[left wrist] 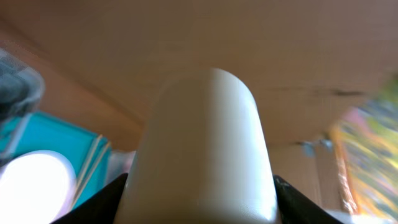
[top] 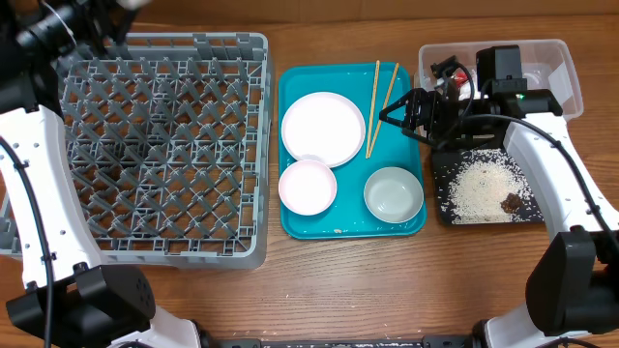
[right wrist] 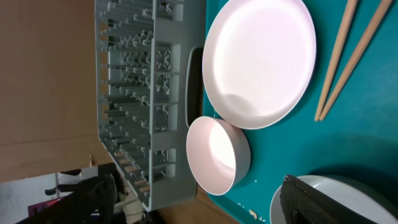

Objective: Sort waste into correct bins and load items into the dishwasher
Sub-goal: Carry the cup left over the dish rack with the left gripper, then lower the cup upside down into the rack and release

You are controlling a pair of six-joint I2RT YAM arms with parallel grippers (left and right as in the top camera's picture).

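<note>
My left gripper (left wrist: 199, 208) is shut on the small white cup (left wrist: 205, 143), high at the back left over the grey dish rack (top: 164, 145); it shows blurred in the overhead view (top: 111, 19). My right gripper (top: 401, 111) is open and empty above the teal tray's right side, next to the chopsticks (top: 379, 106). The white plate (top: 323, 128) and two white bowls (top: 308, 186) (top: 394, 193) lie on the teal tray. Rice (top: 481, 186) and a brown lump (top: 510, 202) lie in the black tray (top: 440, 208). The clear tub (top: 561, 68) is behind it. The wrapper is inside the tub.
The teal tray (top: 290, 222) lies between the rack and the black tray. The right wrist view shows the plate (right wrist: 261, 56), the smaller bowl (right wrist: 217, 155), the chopsticks (right wrist: 339, 62) and the rack's side (right wrist: 143, 93). A few rice grains lie on the teal tray's front edge.
</note>
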